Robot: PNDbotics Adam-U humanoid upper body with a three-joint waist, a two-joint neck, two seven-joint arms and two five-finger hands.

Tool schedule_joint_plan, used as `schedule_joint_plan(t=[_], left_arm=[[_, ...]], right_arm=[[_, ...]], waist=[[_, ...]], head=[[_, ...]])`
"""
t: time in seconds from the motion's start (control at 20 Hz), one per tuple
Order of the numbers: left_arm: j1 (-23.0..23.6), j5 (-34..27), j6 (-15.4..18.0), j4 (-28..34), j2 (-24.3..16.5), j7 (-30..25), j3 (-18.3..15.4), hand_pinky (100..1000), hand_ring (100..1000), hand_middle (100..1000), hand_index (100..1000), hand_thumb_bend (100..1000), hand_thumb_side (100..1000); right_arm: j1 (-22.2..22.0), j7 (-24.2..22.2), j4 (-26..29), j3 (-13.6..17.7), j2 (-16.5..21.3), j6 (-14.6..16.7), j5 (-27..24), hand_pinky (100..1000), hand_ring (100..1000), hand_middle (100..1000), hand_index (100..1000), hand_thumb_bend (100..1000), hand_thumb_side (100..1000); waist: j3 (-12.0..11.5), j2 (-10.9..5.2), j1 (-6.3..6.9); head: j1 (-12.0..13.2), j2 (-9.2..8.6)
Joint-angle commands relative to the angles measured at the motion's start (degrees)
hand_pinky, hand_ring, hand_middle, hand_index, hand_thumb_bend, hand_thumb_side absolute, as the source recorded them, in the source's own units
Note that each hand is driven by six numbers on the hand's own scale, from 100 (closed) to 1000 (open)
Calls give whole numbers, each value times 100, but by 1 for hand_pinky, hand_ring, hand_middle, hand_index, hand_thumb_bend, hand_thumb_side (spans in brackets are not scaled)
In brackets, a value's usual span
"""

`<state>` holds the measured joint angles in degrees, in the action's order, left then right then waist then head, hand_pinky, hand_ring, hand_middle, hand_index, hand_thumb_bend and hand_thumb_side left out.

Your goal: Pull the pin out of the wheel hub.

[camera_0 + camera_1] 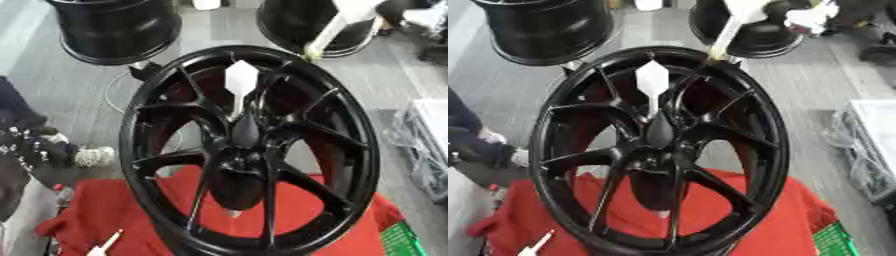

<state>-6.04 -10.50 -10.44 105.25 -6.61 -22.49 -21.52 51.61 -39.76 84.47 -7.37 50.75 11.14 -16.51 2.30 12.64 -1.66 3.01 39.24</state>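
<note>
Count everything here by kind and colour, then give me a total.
Black wheels: 3
White pins: 3
Red cloth: 1
Green basket: 1
Total: 8

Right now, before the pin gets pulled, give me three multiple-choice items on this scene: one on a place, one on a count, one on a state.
1. What does the big black wheel stand on?
A. a green basket
B. a red cloth
C. bare grey floor

2. How many other black wheels lie beyond it?
A. none
B. four
C. two

3. How is the white pin?
A. seated in the hub
B. lying on the cloth
C. held in a hand

Answers:
1 B: the wheel rests on the red cloth.
2 C: one far wheel at upper left, another at upper right.
3 A: the pin runs down into the hub; no hand holds it.
</note>
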Motion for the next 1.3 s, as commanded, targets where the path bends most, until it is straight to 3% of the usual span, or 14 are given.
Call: schedule_joint_plan(t=[0.05, 0.35, 0.5, 0.6, 0.75, 0.85, 0.9, 1.0, 1.05, 1.1, 1.15, 1.3], left_arm=[[-20, 48, -14, 86, -153, 39, -60, 593, 482, 617, 786, 251, 865], [-22, 49, -8, 108, -148, 107, -125, 593, 482, 617, 786, 250, 866], [-18, 54, 14, 123, -130, 151, -167, 592, 482, 617, 786, 249, 866], [-22, 50, 29, 131, -122, 171, -180, 592, 482, 617, 786, 248, 865], [-37, 46, 39, 128, -104, 165, -168, 592, 482, 617, 786, 248, 866], [-51, 43, 43, 124, -86, 148, -154, 592, 483, 617, 786, 247, 867], [-59, 41, 45, 121, -75, 141, -149, 592, 483, 617, 786, 247, 867], [-62, 34, 62, 123, -50, 129, -143, 592, 483, 618, 786, 246, 867], [-64, 26, 74, 127, -37, 129, -144, 592, 483, 618, 786, 245, 866], [-66, 15, 88, 131, -25, 131, -145, 592, 483, 618, 786, 245, 866], [-66, 6, 99, 133, -16, 132, -145, 592, 483, 618, 786, 244, 866], [-78, -17, 115, 129, 19, 126, -135, 592, 484, 618, 787, 245, 866]], right_arm=[[-322, 452, -147, 574, 748, 96, -287, 298, 320, 272, 282, 100, 293], [-1761, 1668, -1028, 1728, 1525, 445, -716, 304, 328, 277, 293, 100, 423], [-2602, 2724, -1724, 2256, 1652, 626, -767, 317, 340, 295, 314, 100, 470], [-3060, 3580, -2301, 2423, 1621, 681, -916, 326, 350, 308, 330, 100, 470], [-3531, 4558, -3291, 2294, 1500, 523, -1172, 359, 385, 344, 369, 100, 426], [-3735, 4851, -3928, 2065, 1325, 340, -1334, 391, 420, 381, 407, 100, 365], [-3797, 4907, -4183, 1959, 1226, 278, -1397, 409, 438, 405, 431, 100, 390], [-3905, 4874, -4614, 1758, 977, 139, -1521, 452, 485, 499, 532, 100, 547], [-3951, 4827, -4808, 1661, 848, 62, -1553, 481, 522, 619, 681, 100, 816], [-3993, 4747, -5000, 1549, 708, -49, -1548, 494, 535, 667, 727, 100, 940], [-4012, 4654, -5148, 1457, 593, -137, -1509, 508, 550, 733, 786, 100, 1000], [-4040, 4394, -5456, 1275, 238, -353, -1292, 517, 549, 796, 842, 100, 1000]], waist=[[40, -118, -4], [140, -79, 17], [203, -45, 55], [231, -26, 79], [229, -6, 111], [209, 7, 133], [198, 14, 147], [175, 29, 189], [160, 38, 211], [142, 46, 233], [129, 52, 250], [100, 72, 293]], head=[[77, 11], [103, -22], [122, -57], [103, -67], [7, -79], [-97, -81], [-142, -86], [-202, -89], [-229, -88], [-256, -87], [-277, -88], [-324, -103]])
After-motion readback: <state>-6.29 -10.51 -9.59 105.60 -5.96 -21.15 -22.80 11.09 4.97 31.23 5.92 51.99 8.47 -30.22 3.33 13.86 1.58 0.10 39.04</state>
